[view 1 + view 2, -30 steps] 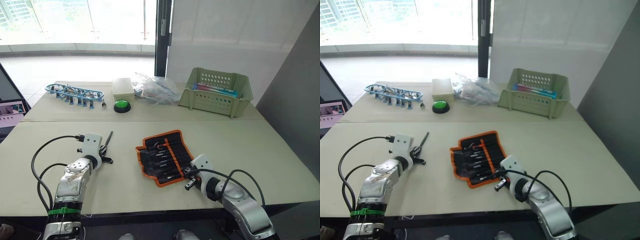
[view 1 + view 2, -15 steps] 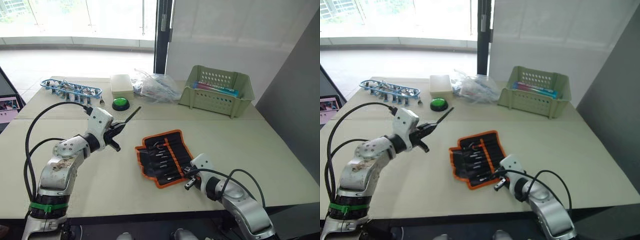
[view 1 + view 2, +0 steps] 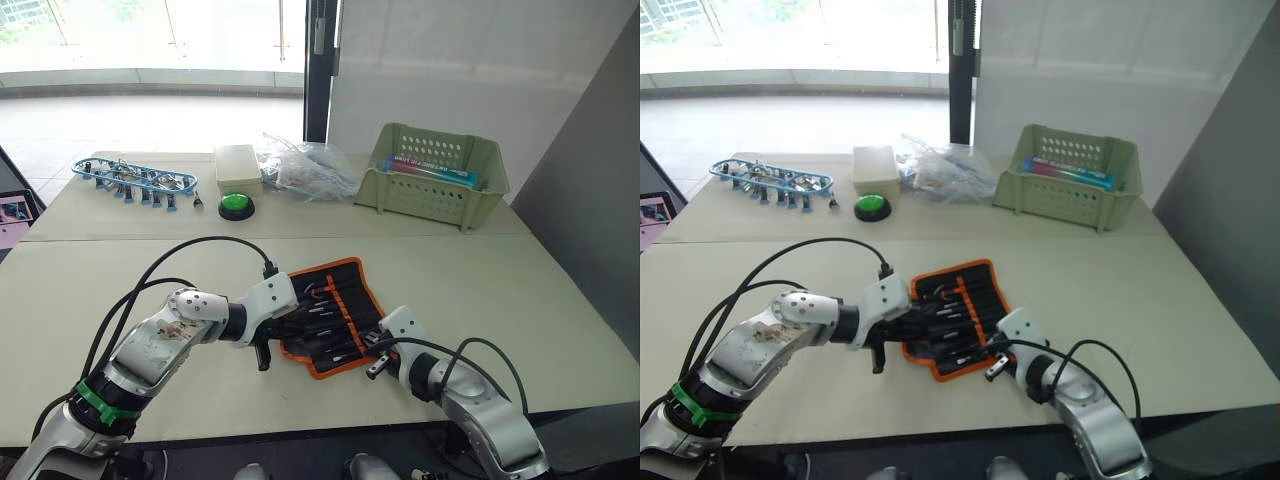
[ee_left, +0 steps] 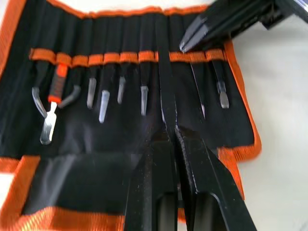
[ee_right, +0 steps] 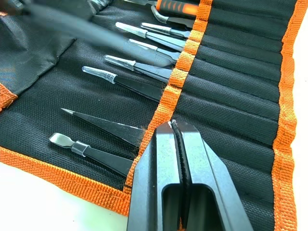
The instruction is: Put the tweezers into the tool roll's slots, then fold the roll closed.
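The left claw (image 4: 174, 126) is pinching one black tweezer (image 4: 165, 82), guiding it toward an empty slot (image 4: 162, 57). The tool roll (image 3: 330, 312) is lying open mid-tabletop, several tweezers already pocketed. At its four o'clock edge, the right claw (image 5: 174, 126) is pressing shut and empty; folding remains.

Black tool roll (image 3: 330, 316) with orange edging and stripe, pale green basket (image 3: 432, 179), green button (image 3: 236, 204), blue rack (image 3: 134, 179)
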Available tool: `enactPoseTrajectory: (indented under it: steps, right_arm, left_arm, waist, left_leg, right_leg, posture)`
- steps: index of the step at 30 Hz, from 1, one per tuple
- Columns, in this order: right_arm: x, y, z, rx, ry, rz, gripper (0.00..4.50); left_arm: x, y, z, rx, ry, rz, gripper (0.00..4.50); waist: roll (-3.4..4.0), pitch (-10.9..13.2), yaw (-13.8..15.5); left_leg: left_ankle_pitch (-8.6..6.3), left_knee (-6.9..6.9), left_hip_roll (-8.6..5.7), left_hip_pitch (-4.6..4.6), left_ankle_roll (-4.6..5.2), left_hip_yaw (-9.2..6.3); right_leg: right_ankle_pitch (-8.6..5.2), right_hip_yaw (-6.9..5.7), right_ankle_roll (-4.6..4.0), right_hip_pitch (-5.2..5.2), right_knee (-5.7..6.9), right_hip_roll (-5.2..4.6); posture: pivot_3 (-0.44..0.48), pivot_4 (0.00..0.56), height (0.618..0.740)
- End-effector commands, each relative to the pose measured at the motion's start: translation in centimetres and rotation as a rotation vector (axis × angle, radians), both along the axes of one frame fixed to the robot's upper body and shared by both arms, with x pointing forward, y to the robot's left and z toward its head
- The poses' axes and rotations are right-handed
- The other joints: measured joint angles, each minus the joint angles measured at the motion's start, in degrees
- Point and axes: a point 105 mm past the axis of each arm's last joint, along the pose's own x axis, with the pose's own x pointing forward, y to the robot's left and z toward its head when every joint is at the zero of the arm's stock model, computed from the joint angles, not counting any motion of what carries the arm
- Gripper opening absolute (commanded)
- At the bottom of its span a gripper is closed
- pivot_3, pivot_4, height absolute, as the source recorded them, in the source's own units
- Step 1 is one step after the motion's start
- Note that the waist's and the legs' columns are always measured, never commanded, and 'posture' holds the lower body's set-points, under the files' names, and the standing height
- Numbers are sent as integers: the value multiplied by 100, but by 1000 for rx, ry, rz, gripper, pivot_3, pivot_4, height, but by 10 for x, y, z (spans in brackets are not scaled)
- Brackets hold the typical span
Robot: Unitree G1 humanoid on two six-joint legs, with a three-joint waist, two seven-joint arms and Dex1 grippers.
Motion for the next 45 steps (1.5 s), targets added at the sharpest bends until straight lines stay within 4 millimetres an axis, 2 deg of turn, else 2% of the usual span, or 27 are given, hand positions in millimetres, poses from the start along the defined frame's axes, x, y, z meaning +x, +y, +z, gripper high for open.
enactPoseTrajectory:
  steps: [1,8,19,27,37,45]
  right_arm:
    - [-20,-11,-48,-71,198,-29,0]
    - [-27,-13,-43,-65,185,-33,0]
    - [-39,-8,-47,-51,205,-35,0]
    - [-41,-8,-47,-44,207,-54,0]
    - [-43,-8,-46,-35,206,-68,0]
    - [-42,-7,-46,-32,204,-72,0]
  left_arm:
    - [-8,-2,6,37,-24,-52,28]
    - [-10,-2,2,83,-30,-74,28]
    - [-6,-7,-1,128,-51,-107,28]
    - [-4,-29,-3,139,-68,-167,28]
    - [7,-40,-8,155,-83,-161,28]
    - [9,-65,-10,124,-91,-203,28]
  waist:
    - [1,0,6]
    - [2,1,43]
    - [0,-1,135]
    - [-4,-4,148]
    - [-5,-4,155]
    - [-4,-6,154]
  left_leg:
    - [0,0,-1,-2,-1,0]
    - [-10,0,-2,-15,1,0]
    - [-33,2,-2,-18,7,1]
    - [-33,7,-3,-17,8,1]
    - [-33,18,-5,-9,8,-1]
    - [-33,30,-6,-8,8,-3]
  right_leg:
    - [-1,0,2,0,-2,-1]
    - [-7,-1,10,1,-18,-2]
    - [-17,-1,19,3,-21,4]
    - [-17,-1,23,9,-18,5]
    - [-17,-1,45,8,20,8]
    - [-16,0,47,11,33,9]
  posture:
    - [0,150,738]
    - [0,150,738]
    - [0,150,738]
    - [0,150,738]
    - [0,150,738]
    - [0,150,738]
